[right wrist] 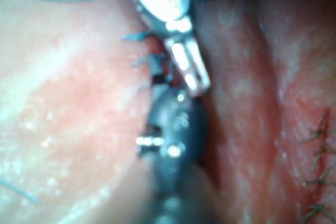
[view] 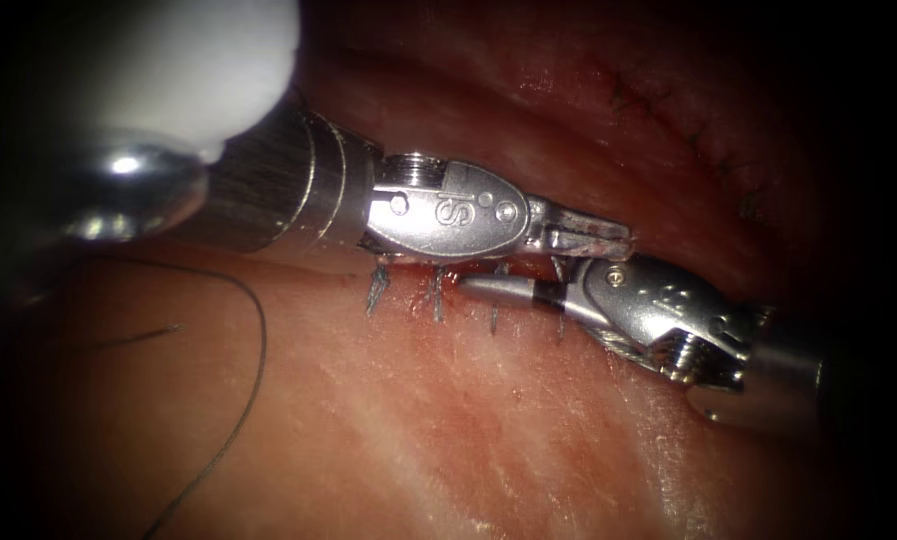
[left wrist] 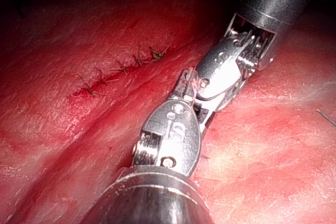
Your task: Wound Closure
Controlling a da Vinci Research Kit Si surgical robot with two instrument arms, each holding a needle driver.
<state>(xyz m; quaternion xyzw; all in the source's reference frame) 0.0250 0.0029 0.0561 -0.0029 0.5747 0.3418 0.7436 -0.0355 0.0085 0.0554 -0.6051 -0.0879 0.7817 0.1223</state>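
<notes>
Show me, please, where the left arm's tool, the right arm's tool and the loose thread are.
left arm's tool (view: 590, 238): endoscope view, at its jaw tips.
right arm's tool (view: 493, 288): endoscope view, at its jaw tips.
thread (view: 260, 345): endoscope view, on the bend of the dark strand lying on the tissue.

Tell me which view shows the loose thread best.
Endoscope view: the thread runs as a long dark curve over the tissue, left of the stitches. Right wrist view shows a short arc; left wrist view, perhaps a short end.
</notes>
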